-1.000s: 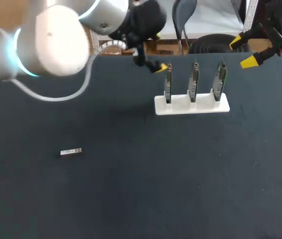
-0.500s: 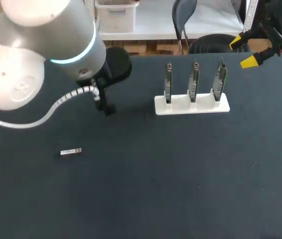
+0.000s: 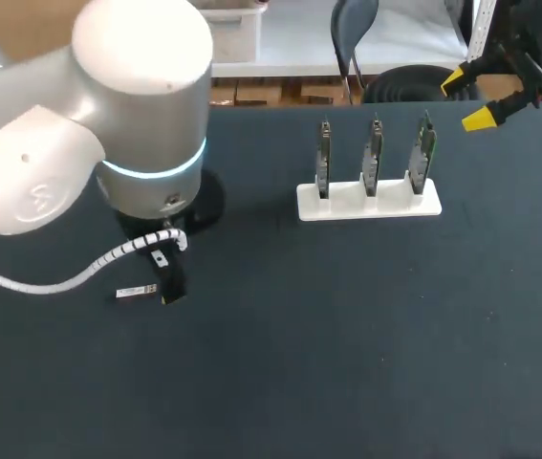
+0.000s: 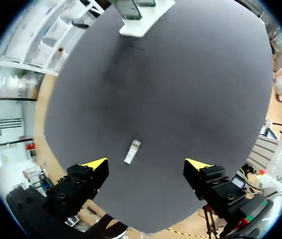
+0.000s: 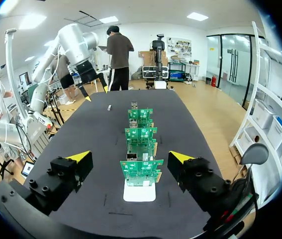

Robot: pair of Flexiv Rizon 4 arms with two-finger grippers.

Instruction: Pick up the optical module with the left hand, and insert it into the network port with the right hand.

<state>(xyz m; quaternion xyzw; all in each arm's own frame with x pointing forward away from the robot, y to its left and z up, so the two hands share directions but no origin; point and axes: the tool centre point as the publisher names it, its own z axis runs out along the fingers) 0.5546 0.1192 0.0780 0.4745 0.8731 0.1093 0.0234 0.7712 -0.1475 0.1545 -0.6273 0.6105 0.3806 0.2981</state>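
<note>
The optical module point(image 3: 135, 292), a small silver bar, lies flat on the dark table at the left. My left arm comes down over it, and its gripper point(image 3: 167, 287) hangs just above the module's right end, largely hidden by the wrist. In the left wrist view the module point(image 4: 132, 151) lies below and slightly ahead of the open left gripper point(image 4: 146, 164), untouched. The network ports sit on three upright green boards point(image 3: 374, 153) in a white stand point(image 3: 368, 205). My right gripper point(image 3: 468, 98) hovers open off the stand's far right; in its own view the right gripper point(image 5: 130, 157) faces the boards point(image 5: 141, 168).
The white stand point(image 4: 141, 21) shows far ahead of the left gripper. From the right wrist, the module point(image 5: 109, 107) and my left arm point(image 5: 76, 42) lie beyond the row of boards. Dark table top point(image 3: 347, 335) stretches between module and stand.
My left arm has swung from the table's far edge near the stand toward the front left, down over the module. The right arm has not moved, and the module lies where it was.
</note>
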